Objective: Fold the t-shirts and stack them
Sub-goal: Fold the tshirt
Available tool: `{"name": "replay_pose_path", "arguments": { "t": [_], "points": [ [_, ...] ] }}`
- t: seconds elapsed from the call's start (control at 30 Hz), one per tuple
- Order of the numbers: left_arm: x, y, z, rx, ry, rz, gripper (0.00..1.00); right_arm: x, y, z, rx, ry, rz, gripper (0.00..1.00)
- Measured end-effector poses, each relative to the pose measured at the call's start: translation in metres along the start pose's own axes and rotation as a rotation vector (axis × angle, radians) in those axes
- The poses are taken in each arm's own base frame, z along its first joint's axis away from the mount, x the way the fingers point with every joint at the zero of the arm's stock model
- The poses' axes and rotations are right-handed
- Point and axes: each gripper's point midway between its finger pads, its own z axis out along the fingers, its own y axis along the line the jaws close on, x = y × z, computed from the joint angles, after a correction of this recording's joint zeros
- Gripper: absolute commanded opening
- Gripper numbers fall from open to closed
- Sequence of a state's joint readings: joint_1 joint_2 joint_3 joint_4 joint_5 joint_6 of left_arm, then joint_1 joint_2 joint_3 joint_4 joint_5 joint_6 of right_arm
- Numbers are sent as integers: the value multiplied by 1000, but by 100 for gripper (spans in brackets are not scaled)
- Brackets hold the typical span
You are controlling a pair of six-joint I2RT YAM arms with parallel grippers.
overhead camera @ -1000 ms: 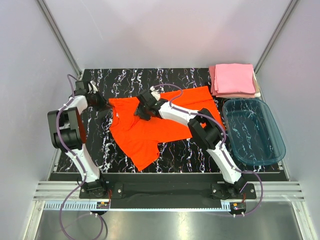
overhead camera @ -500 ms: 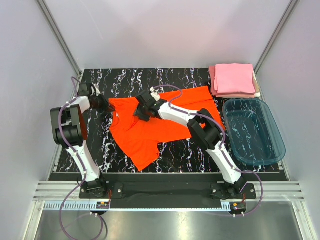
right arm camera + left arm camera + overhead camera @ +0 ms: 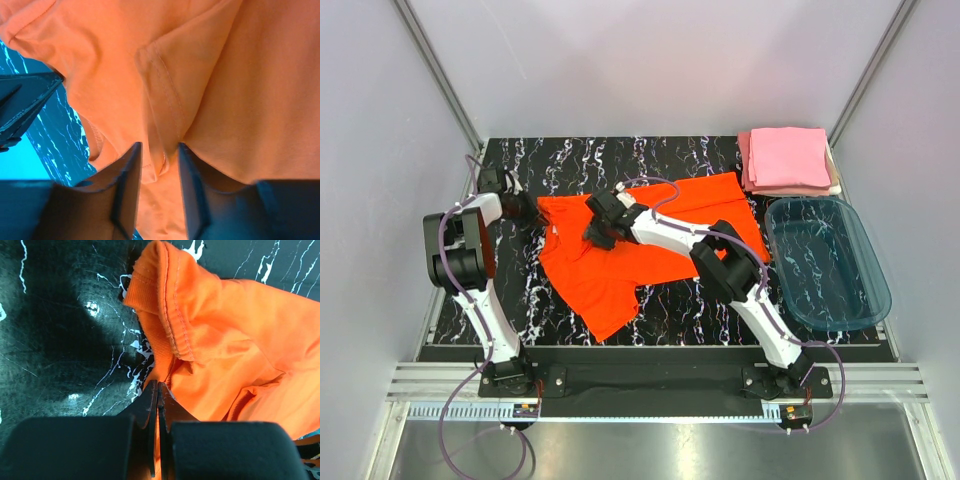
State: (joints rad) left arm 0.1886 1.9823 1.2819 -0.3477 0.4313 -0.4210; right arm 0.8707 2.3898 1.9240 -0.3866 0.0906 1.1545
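Note:
The bright orange-red t-shirt [image 3: 610, 270] lies crumpled and spread on the black marbled table [image 3: 570, 160], its hem toward the back right. My left gripper [image 3: 532, 210] is at the shirt's left edge. In the left wrist view it [image 3: 157, 385] is shut, with the orange cloth [image 3: 235, 340] beneath the empty jaws. My right gripper [image 3: 593, 232] is over the shirt's left part. In the right wrist view it [image 3: 158, 145] is open, and a seamed fold of the shirt [image 3: 240, 75] lies between the jaws. A stack of folded pink t-shirts [image 3: 788, 158] sits at the back right.
A translucent teal plastic tub [image 3: 825, 262] stands at the right edge, in front of the pink stack. Grey walls close in the table on the left, back and right. The right arm reaches across the shirt from the near right.
My right gripper has slid a little to the left over the orange shirt. My left gripper has come down at the shirt's edge.

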Motion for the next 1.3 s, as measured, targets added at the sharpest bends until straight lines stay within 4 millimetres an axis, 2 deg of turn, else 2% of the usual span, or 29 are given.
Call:
{"name": "replay_pose_path", "arguments": {
  "t": [0.1,0.13,0.27,0.47,0.73,1.03,1.3],
  "points": [
    [0,2,1,-8,0,3,0,1,-2,1,7,1,6,29],
    [1,3,2,-11,1,3,0,1,-2,1,8,0,7,20],
    [2,5,4,-14,7,2,0,-1,-3,1,12,-9,2,0],
    [2,4,5,-13,8,4,0,3,-20,3,50,-9,-21,0],
    [-2,3,8,-10,7,8,0,-4,-30,-17,72,-43,-75,0],
    [-3,3,9,-10,8,12,0,-10,-25,-34,51,-62,-117,0],
    [-4,4,9,-19,7,20,0,-9,-47,-47,89,-79,-123,0]
  ]
}}
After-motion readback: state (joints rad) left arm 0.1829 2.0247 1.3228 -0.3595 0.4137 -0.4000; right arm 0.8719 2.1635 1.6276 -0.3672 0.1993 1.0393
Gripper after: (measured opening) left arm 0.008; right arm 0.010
